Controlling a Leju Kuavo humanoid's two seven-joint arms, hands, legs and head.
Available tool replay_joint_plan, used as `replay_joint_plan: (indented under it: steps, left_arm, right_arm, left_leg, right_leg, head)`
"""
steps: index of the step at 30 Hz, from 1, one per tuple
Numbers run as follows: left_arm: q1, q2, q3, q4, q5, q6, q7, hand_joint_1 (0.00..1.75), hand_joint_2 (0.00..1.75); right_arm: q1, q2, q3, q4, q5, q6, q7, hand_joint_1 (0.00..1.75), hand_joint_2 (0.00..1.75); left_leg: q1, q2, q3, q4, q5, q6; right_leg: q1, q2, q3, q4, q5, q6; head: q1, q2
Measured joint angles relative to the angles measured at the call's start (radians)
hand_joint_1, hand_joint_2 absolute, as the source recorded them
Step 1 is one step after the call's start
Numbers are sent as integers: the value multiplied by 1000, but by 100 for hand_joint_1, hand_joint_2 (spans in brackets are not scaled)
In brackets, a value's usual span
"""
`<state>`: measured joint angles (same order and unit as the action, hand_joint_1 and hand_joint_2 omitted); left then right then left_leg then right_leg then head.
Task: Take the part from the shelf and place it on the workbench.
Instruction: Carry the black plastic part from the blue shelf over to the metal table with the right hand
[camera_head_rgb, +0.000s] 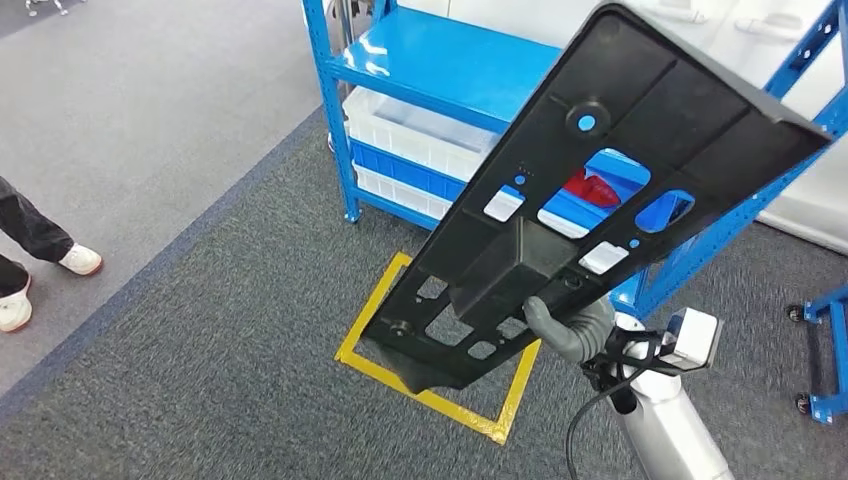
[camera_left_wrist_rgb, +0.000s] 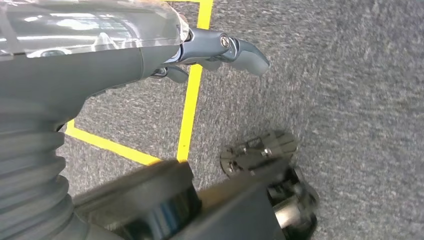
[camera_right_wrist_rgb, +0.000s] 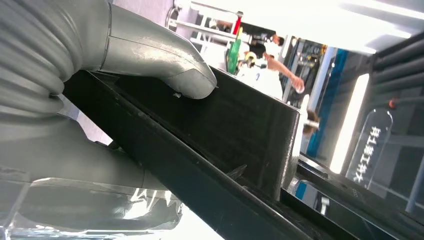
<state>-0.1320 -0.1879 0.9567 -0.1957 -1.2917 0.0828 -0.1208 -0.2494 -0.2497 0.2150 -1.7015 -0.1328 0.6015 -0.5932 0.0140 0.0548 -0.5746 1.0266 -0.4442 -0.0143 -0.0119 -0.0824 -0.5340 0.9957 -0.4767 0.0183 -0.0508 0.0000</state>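
Note:
A long black plastic part (camera_head_rgb: 600, 190) with several cut-outs is held up in the air, tilted, in front of the blue shelf (camera_head_rgb: 450, 70). My right hand (camera_head_rgb: 565, 328) grips it near its lower end, at the raised box-shaped block. The right wrist view shows my grey thumb (camera_right_wrist_rgb: 165, 62) pressed on the part's black wall (camera_right_wrist_rgb: 235, 130). My left hand (camera_left_wrist_rgb: 220, 50) hangs over the carpet with its fingers slightly curled and nothing in it.
White and blue bins (camera_head_rgb: 420, 150) sit on the shelf's lower levels, with something red behind the part. A yellow taped square (camera_head_rgb: 440, 400) marks the grey carpet. A person's shoes (camera_head_rgb: 45, 280) stand at the left. Another blue frame (camera_head_rgb: 825, 350) stands at the right.

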Motion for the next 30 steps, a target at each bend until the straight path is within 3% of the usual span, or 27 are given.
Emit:
replay_joint_plan:
  steps: [2, 4, 5, 7, 8, 9, 10, 11, 13, 15, 16, 18, 20, 22, 24, 25, 26, 28, 30]
  left_arm:
    - [0, 0, 0, 0, 0, 0, 0, 0, 175]
    - [1, 1, 0, 0, 0, 0, 1, 0, 175]
    - [1, 1, 0, 0, 0, 0, 1, 0, 175]
    - [0, 1, 0, 0, -1, 0, 2, 0, 175]
    - [0, 1, 0, 0, -1, 0, 2, 0, 175]
    - [1, 1, 0, 0, -1, 0, 2, 0, 175]
    - [2, 1, 0, 0, -1, 0, 3, 0, 175]
    - [2, 1, 0, 0, -2, 0, 3, 0, 175]
    - [1, 0, 0, 0, -4, 0, 3, 0, 175]
    - [0, -1, 0, 0, -5, -1, 4, 0, 175]
    - [0, -1, 0, 0, -6, -1, 4, 0, 175]
    - [1, 0, 0, 0, -6, -2, 4, 0, 175]
    - [3, 1, 0, 1, -6, -2, 4, 0, 175]
    - [2, 2, 0, 1, -6, -2, 4, 0, 175]
    - [2, 2, 0, 1, -6, -2, 4, 0, 175]
    - [3, 2, 0, 1, -7, -2, 4, 0, 175]
    - [3, 2, 0, 1, -7, -2, 4, 0, 175]
    - [2, 3, 0, 0, -8, -2, 4, 0, 175]
    - [1, 2, 0, 1, -10, -4, 4, 0, 175]
  right_arm:
    - [-3, 2, 0, 0, 1, 3, 0, 175, 175]
    - [-6, 4, -1, -1, 1, 6, 0, 175, 175]
    - [-7, 5, -2, -1, 1, 6, 0, 175, 175]
    - [-6, 7, -3, -1, 1, 8, 0, 175, 175]
    - [-5, 7, -3, 0, 1, 9, 0, 175, 175]
    - [-4, 7, -3, 0, 1, 10, 0, 175, 175]
    - [-5, 7, -3, 1, 1, 11, 0, 175, 175]
    - [-5, 7, -3, 1, 1, 11, 0, 175, 175]
    - [-7, 7, -3, 1, 1, 10, 0, 175, 175]
    - [-9, 8, -3, 0, 0, 10, 0, 175, 175]
    - [-8, 9, -3, 0, 0, 9, -1, 175, 175]
    - [-9, 9, -3, 0, 0, 9, -1, 175, 175]
    - [-10, 9, -3, -1, 1, 7, -2, 175, 175]
    - [-10, 6, -3, -1, 2, 6, -2, 175, 175]
    - [-9, 4, -3, -1, 3, 4, -1, 175, 175]
    - [-9, 4, -3, -1, 4, 3, -1, 175, 175]
    - [-7, 4, -3, -1, 5, 0, 0, 175, 175]
    - [-1, 4, -2, -4, 8, -10, 0, 175, 175]
    - [9, 5, -2, -11, 11, -21, -1, 175, 175]
  left_leg:
    - [-3, -16, -6, -4, 3, 19]
    - [-1, -33, -9, -15, 11, 36]
    - [0, -41, -11, -20, 16, 43]
    - [-1, -57, -18, -21, 24, 52]
    - [-3, -67, -22, -21, 26, 54]
    - [-5, -78, -25, -20, 28, 55]
    - [-7, -90, -27, -18, 30, 54]
    - [-9, -102, -28, -16, 32, 53]
    - [-12, -125, -30, -13, 34, 49]
    - [-9, -145, -39, -10, 40, 40]
    - [-6, -156, -44, -11, 44, 33]
    - [-5, -169, -49, -14, 49, 20]
    - [-10, -132, -71, 29, 18, 11]
    - [-7, -79, -124, 149, -47, 4]
    - [2, -62, -169, 253, -84, -6]
    - [5, -60, -167, 257, -77, -11]
    - [9, -55, -144, 219, -53, -14]
    - [9, -25, -66, 81, 1, -17]
    - [5, -6, -25, 1, 18, -3]
  right_leg:
    - [2, -14, 0, 1, 1, 12]
    - [-2, 4, -12, 26, -21, 23]
    - [-5, 26, -30, 67, -49, 26]
    - [-6, 68, -92, 199, -119, 28]
    - [-5, 75, -122, 260, -140, 28]
    - [-5, 78, -139, 292, -143, 27]
    - [-4, 81, -136, 284, -125, 24]
    - [-3, 86, -113, 236, -90, 19]
    - [-1, 126, -47, 93, -21, 4]
    - [0, 163, -14, 15, 2, -7]
    - [2, 165, -12, 9, 1, -9]
    - [0, 141, -8, -6, 9, -12]
    - [-6, 112, 0, -25, 19, -19]
    - [-7, 84, 3, -31, 23, -22]
    - [-6, 56, 1, -28, 22, -22]
    - [-7, 43, 0, -26, 21, -20]
    - [-8, 31, 0, -23, 19, -17]
    - [-9, 10, 0, -15, 11, -5]
    - [-4, -6, -3, -6, 5, 8]
  head:
    - [0, 0]
    - [0, 0]
    - [0, 0]
    - [0, 0]
    - [0, 0]
    - [0, 0]
    - [0, 0]
    - [0, 0]
    - [0, 0]
    - [0, 0]
    - [0, 0]
    - [0, 0]
    - [-1, 0]
    - [-1, 0]
    - [-1, 0]
    - [-1, 0]
    - [-1, 0]
    - [-1, 0]
    - [0, 0]
